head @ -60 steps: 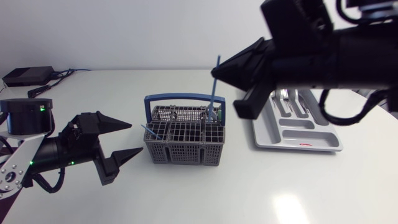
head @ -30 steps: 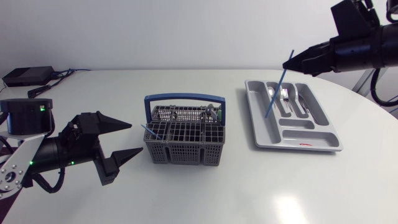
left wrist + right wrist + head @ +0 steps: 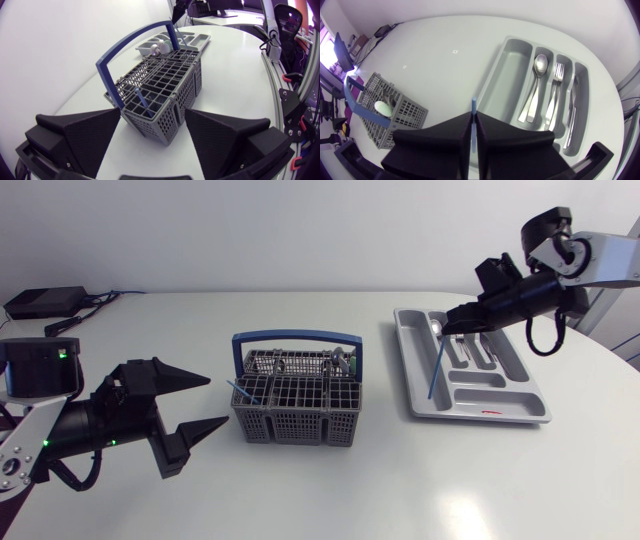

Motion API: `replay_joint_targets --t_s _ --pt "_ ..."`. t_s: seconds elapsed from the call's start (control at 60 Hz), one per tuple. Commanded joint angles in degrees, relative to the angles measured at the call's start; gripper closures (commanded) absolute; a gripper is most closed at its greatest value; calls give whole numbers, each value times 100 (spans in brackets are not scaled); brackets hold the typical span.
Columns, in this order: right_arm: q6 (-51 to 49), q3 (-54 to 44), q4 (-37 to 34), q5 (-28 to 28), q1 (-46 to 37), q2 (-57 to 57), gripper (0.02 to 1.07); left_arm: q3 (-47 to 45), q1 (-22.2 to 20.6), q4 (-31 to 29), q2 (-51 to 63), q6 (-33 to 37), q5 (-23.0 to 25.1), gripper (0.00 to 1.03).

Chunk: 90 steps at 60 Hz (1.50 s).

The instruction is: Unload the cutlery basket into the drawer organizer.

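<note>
The grey cutlery basket [image 3: 295, 408] with its blue handle stands mid-table; a thin blue stick [image 3: 240, 390] and some silver cutlery [image 3: 343, 361] remain in it. My right gripper [image 3: 452, 330] hangs over the grey drawer organizer [image 3: 500, 412] at the right, shut on a long blue stick [image 3: 436, 365] that slants down toward the organizer's near-left long compartment. In the right wrist view the stick [image 3: 473, 107] is pinched between the shut fingers; a spoon [image 3: 535, 85], a fork [image 3: 555, 90] and a knife [image 3: 572, 107] lie in the organizer [image 3: 507, 75]. My left gripper [image 3: 218, 402] stands open, just left of the basket [image 3: 165, 82].
A black box with cables [image 3: 45, 302] lies at the table's far left corner. The basket [image 3: 385, 107] is well off to the side of the right gripper.
My right arm has carried the blue stick from above the basket over to the organizer and lowered it. The left arm has not moved.
</note>
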Motion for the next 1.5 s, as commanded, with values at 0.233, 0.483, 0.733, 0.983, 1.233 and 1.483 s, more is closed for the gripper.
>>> replay_joint_targets --t_s 0.233,0.483,0.733,0.983,1.233,1.483 --pt "392 996 105 272 61 1325 98 65 -115 -34 -26 -46 35 6" --pt "533 1347 316 633 246 1835 27 109 -141 -25 53 -81 35 6" --pt "524 538 913 694 342 763 7 135 -88 10 124 -160 44 6" --pt "225 -683 1283 703 553 -389 7 267 -71 529 730 -467 71 12" --pt "190 -1483 1546 712 826 -1048 7 540 17 1267 1354 -977 238 40" --pt "190 -1799 1634 721 1010 -1311 7 654 8 1417 1671 -1012 457 64"
